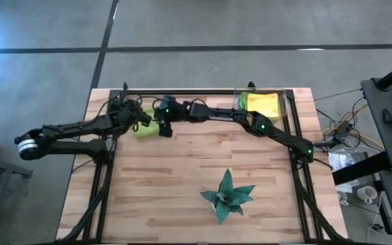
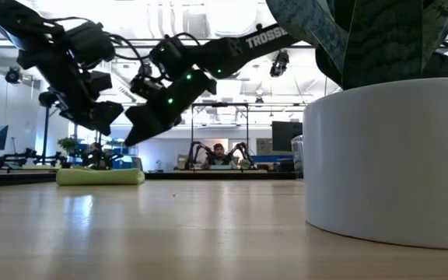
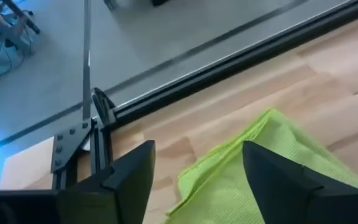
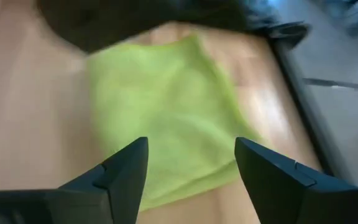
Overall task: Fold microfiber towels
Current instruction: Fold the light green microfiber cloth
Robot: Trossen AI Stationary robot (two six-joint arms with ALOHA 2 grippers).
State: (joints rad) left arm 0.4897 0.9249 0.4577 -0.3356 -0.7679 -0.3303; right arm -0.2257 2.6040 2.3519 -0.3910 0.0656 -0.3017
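A lime green towel [image 1: 146, 128] lies folded flat on the wooden table at the far left; it also shows in the low view [image 2: 99, 176], the left wrist view [image 3: 253, 168] and the right wrist view [image 4: 163, 106]. My left gripper [image 1: 141, 117] is open above its left part, clear of it. My right gripper [image 1: 163, 128] is open above its right part, also clear. A stack of folded towels, yellow on top [image 1: 263, 103], lies in a clear tray at the far right.
A dark teal spiky star-shaped object [image 1: 228, 196] in a white pot [image 2: 387, 155] stands near the table's near edge. A black rail [image 1: 203, 92] runs along the far edge. The clear tray [image 1: 286, 102] sits at the far right corner.
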